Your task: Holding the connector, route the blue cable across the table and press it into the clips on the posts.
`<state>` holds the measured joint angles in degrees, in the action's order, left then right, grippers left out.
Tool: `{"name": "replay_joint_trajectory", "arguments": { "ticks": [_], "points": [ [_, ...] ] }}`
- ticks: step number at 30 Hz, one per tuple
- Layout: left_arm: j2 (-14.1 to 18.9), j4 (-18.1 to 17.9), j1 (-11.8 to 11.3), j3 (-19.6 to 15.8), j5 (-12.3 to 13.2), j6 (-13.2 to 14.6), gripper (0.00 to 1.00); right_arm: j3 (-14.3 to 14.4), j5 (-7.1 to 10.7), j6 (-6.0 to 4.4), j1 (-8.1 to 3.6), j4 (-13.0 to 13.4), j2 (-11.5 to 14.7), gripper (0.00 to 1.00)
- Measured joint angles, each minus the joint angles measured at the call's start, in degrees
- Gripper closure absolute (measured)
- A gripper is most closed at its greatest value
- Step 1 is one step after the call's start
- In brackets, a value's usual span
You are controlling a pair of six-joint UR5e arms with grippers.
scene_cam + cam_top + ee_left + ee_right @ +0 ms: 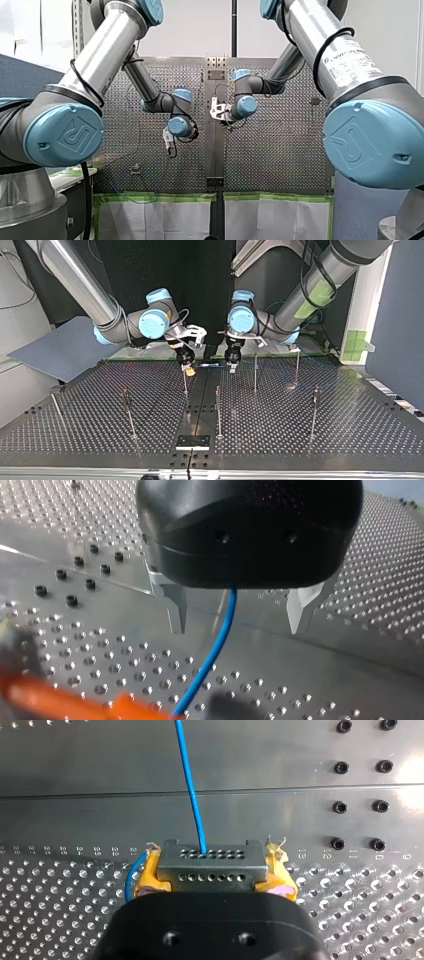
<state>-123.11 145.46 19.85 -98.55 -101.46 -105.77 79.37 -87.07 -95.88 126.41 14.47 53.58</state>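
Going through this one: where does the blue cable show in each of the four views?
Left wrist view: blue cable runs between my left gripper's open jaws.
Right wrist view: it leaves the connector, held in my right gripper, heading straight ahead.
Top view: faint short run between the two grippers.
Front view: thin and faint at the lower left.
Shared landmark: the table's smooth middle strip.

Top view: 2 arms, my right arm (80, 280) upper left, my left arm (320, 285) upper right. 2 grippers, my right gripper (189, 371) and my left gripper (233, 369), upper centre. 7 posts (218, 412) on the table (350, 430); 1 blue cable (192, 795), 1 connector (212, 865).
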Motion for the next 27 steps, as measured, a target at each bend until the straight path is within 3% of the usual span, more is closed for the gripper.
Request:
{"name": "replay_joint_trajectory", "arguments": {
  "ticks": [10,11,12,14,15,16,19,20,21,22,27],
  "points": [
    [-0.56,0.69,0.58,1.86,-1.38,0.51,0.00,0.05,0.04,0.15,0.18,0.04,0.00,1.00],
    [-0.56,0.70,0.65,1.87,-1.94,0.57,0.24,0.05,0.05,0.15,0.18,0.04,0.00,1.00],
    [-0.56,0.71,0.69,1.87,-2.39,0.60,0.24,0.04,0.04,0.15,0.19,0.04,0.00,1.00],
    [-0.57,0.73,0.75,1.87,-3.33,0.71,0.48,0.03,0.05,0.15,0.19,0.04,0.00,1.00],
    [-0.58,0.76,0.77,1.87,-3.66,0.76,0.48,0.04,0.04,0.15,0.19,0.04,0.00,1.00],
    [-0.58,0.79,0.78,1.88,-3.90,0.80,0.55,0.04,0.04,0.15,0.20,0.04,0.00,1.00],
    [-0.58,0.86,0.80,1.89,-4.32,0.93,0.55,0.04,0.04,0.15,0.21,0.04,0.00,1.00],
    [-0.58,0.87,0.81,1.89,-4.39,0.96,0.62,0.03,0.04,0.15,0.21,0.04,0.00,1.00],
    [-0.58,0.88,0.81,1.89,-4.42,0.97,0.62,0.03,0.04,0.15,0.21,0.04,0.00,1.00],
    [-0.58,0.90,0.82,1.89,-4.44,0.99,1.00,0.04,0.04,0.15,0.22,0.04,0.00,1.00],
    [-0.56,1.50,1.00,1.89,-4.51,1.10,1.00,0.03,0.04,0.15,0.24,0.03,0.00,1.00]
  ]
}}
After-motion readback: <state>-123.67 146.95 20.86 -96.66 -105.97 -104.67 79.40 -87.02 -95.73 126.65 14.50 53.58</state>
